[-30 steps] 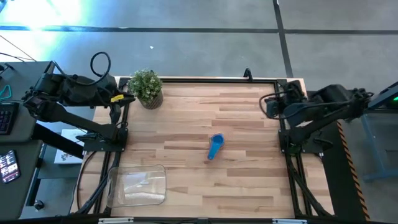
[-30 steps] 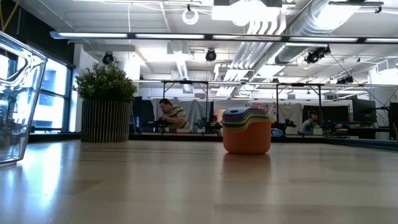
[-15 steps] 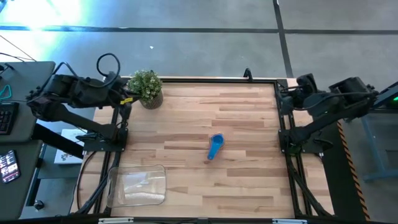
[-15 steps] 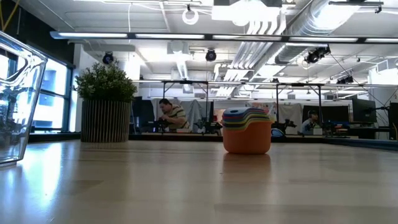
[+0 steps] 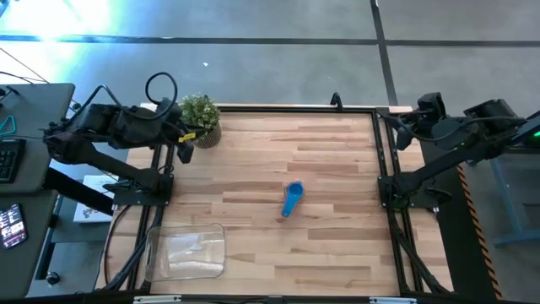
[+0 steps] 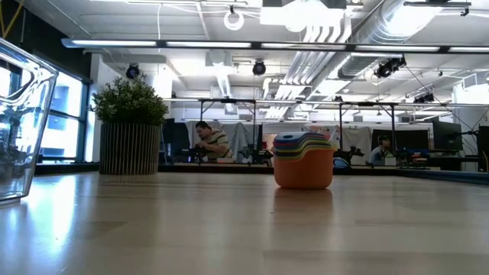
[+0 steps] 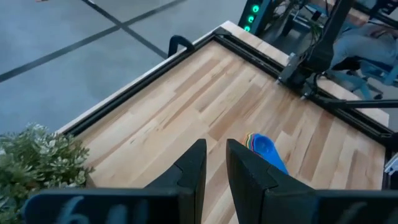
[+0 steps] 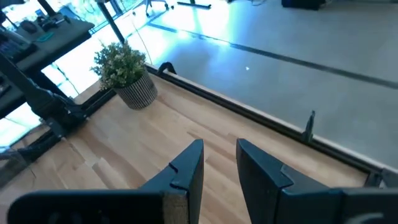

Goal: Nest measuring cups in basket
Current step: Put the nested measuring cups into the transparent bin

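The measuring cups (image 5: 292, 199) sat already stacked one inside another near the middle of the bench (image 5: 321, 152), orange outermost in the low view with a blue one on top, handles lying together toward the front; nothing touched them. The basket (image 5: 186, 252) stood apart at the front left corner, holding no cups, so the stack as a whole was not yet where the task wanted it. Left hand (image 7: 212, 163) hung over the back left edge, just beside the potted plant (image 5: 200, 117), fingers parted by a narrow gap with nothing between them and pointed toward the stack, probably lining up an approach. Right hand (image 8: 219, 163) hung beyond the back right corner, well away from the cups, fingers likewise apart and empty, apparently parked clear of the work.
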Available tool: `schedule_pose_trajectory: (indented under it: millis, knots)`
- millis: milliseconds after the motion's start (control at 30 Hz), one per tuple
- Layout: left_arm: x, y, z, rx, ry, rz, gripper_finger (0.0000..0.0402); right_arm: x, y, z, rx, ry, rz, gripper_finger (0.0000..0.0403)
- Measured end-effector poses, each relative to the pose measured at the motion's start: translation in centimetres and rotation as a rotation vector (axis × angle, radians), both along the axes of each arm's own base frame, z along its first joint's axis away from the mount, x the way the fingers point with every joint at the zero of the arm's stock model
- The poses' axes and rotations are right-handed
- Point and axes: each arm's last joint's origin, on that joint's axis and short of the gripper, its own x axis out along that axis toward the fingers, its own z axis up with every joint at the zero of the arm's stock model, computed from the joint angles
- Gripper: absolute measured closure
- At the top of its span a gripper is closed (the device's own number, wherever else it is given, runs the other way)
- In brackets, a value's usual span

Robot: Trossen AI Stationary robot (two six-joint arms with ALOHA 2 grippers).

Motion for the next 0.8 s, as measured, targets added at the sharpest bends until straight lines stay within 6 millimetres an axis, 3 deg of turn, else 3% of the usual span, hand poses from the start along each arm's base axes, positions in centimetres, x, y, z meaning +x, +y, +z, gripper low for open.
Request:
schedule_pose_trajectory:
  millis: [667, 800]
  knots:
    - [1.8, -0.1, -0.3, 0.011, -0.017, 0.066, 0.0348, -4.9, -1.7, 0.0, -0.148, 0.031, 0.166, 0.0316]
    - [2.2, -0.1, -0.4, 0.006, -0.014, 0.076, 0.0348, -5.3, -1.8, -1.7, -0.138, 0.012, 0.171, 0.0316]
